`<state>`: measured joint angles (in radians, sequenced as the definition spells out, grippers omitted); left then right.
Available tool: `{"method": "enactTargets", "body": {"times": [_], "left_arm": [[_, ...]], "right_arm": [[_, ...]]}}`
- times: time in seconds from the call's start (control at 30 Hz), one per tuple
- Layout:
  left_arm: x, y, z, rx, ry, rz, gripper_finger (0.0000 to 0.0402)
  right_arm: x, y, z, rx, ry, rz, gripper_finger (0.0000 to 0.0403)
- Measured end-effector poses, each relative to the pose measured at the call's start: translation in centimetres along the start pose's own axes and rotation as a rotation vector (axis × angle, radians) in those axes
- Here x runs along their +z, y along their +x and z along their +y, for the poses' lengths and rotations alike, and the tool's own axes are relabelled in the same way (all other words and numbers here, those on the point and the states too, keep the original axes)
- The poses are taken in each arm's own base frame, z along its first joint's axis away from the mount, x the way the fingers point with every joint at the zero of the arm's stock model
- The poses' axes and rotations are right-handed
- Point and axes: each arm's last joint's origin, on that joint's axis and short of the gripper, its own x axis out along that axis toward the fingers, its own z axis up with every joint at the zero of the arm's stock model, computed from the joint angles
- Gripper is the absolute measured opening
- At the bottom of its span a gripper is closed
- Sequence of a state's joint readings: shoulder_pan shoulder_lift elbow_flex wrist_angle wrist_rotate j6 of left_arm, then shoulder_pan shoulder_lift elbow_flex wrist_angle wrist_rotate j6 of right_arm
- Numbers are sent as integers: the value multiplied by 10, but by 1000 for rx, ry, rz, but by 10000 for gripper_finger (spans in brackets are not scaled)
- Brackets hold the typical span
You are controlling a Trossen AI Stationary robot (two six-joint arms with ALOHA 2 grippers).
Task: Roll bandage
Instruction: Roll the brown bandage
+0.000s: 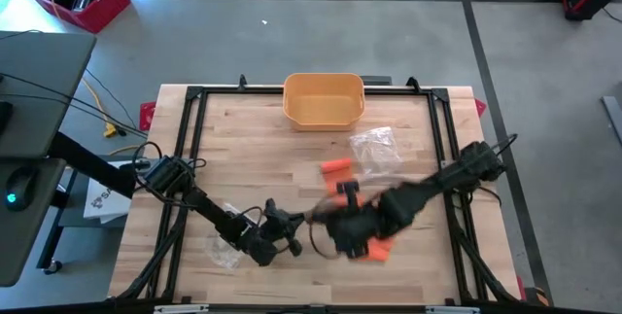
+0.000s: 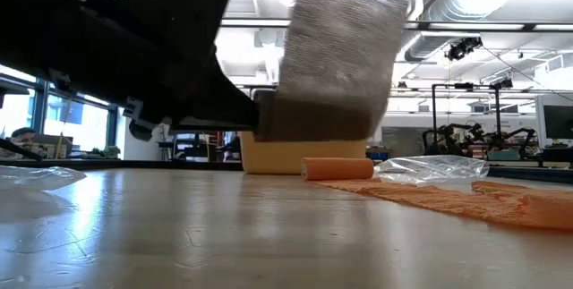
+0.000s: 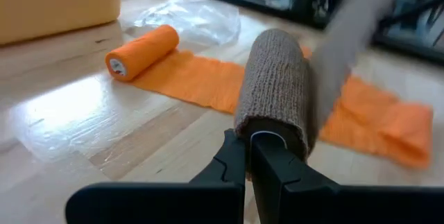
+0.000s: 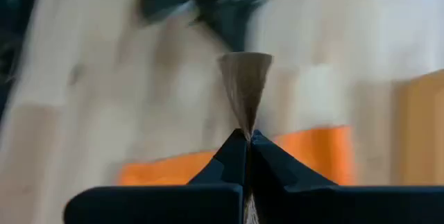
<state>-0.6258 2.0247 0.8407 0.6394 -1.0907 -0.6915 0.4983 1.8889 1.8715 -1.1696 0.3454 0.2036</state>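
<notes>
A grey-brown bandage roll hangs above the table with my left gripper shut on its near end. Its free strip rises steeply from the roll to my right gripper, which is shut on it higher up. In the right wrist view the strip shows edge-on. In the low view the roll is clear of the wood, with the left arm dark beside it. My left gripper holds the roll by its near end face, the fingers level and lying along the roll's axis. The roll sticks out ahead of them, lifted clear of the table. My right gripper pinches the strip between its two fingers, slanting down from above. The strip runs straight from them to the roll.
An orange bandage lies partly unrolled on the wood: its roll, flat strip and bunched end. A yellow bin stands at the far edge. Clear plastic wrappers lie by the bin and near the left arm.
</notes>
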Motion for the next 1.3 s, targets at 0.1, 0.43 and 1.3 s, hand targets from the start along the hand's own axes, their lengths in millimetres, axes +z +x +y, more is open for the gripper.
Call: {"method": "enactTargets", "body": {"times": [0.1, 0.43, 1.3], "left_arm": [[0, -4, 9, -36, -112, -44, 1], [31, -23, 25, -209, -377, -270, 1], [56, 56, 40, 82, -335, -272, 0]], "right_arm": [[-22, 25, 39, 66, -8, 36, 0], [-88, 105, 111, 285, 158, -174, 0], [-111, 54, 187, 288, 214, -475, 0]]}}
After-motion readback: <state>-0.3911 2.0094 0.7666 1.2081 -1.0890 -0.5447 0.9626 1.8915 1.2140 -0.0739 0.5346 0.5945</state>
